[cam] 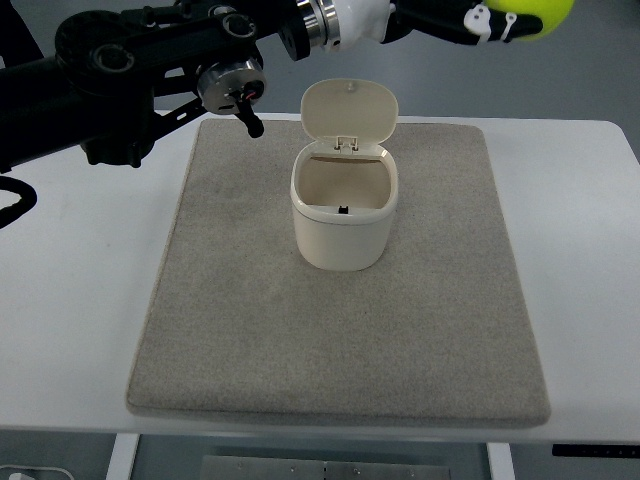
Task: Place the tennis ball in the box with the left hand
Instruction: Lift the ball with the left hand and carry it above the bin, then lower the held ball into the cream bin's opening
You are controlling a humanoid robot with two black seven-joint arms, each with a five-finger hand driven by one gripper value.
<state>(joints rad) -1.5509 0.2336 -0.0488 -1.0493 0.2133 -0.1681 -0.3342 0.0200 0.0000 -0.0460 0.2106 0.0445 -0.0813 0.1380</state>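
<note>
- Robot hand [490, 20] on the left arm is up at the top edge, its dark fingers clamped on the fuzzy yellow-green tennis ball [535, 14], which is partly cut off by the frame.
- Ball sits high and off to the right of the cream plastic box with its hinged lid flipped open [343, 210]; the box stands mid-way on the grey felt mat [250, 330] on the white tabletop [70, 300].
- Risk, as I read it: release from there and the ball misses the opening, bounces off the mat and rolls away.
- Another risk: coming in from behind, the hand could clip the raised lid and knock it shut or tip the light box.
- Pose: the black left arm [130, 60] stretches across the top from the left, wrist extended well past the box.
- Right arm isn't showing at all.
</note>
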